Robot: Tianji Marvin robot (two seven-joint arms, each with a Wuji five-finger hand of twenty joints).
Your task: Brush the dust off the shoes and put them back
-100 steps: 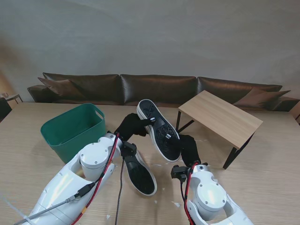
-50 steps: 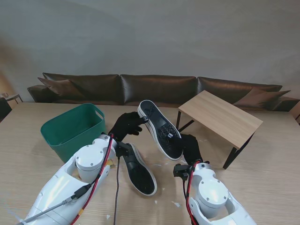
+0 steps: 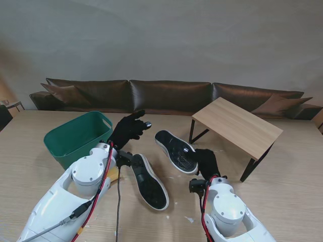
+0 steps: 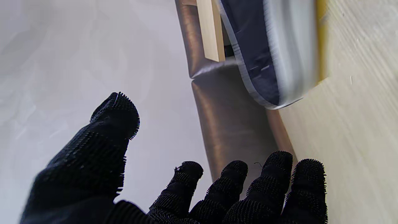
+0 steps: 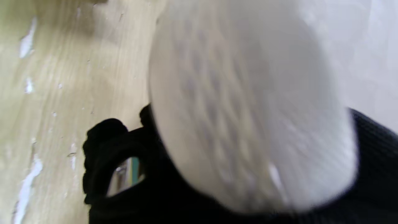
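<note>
A black shoe with a white sole rim (image 3: 176, 150) is tilted low over the table, its heel end in my right hand (image 3: 206, 160), which is shut on it. In the right wrist view its pale sole (image 5: 248, 118) is blurred and fills the frame above my gloved fingers (image 5: 102, 161). The second black shoe (image 3: 148, 181) lies flat on the table, nearer to me, between my arms. My left hand (image 3: 128, 128) is raised to the left of the held shoe, open, with fingers spread (image 4: 115, 124) and nothing in it. That wrist view catches a shoe edge (image 4: 273, 56).
A green plastic basket (image 3: 75, 138) stands at the left. A small wooden side table (image 3: 237, 126) stands on the table top at the right. A yellow object (image 3: 115, 174) shows partly under my left wrist. White scraps (image 3: 190, 219) dot the table (image 3: 282, 186). A brown sofa (image 3: 166, 96) lies behind.
My left hand let go of the shoe's toe and drew back to the left, opening. My right hand lowered the shoe from steeply raised to low over the table.
</note>
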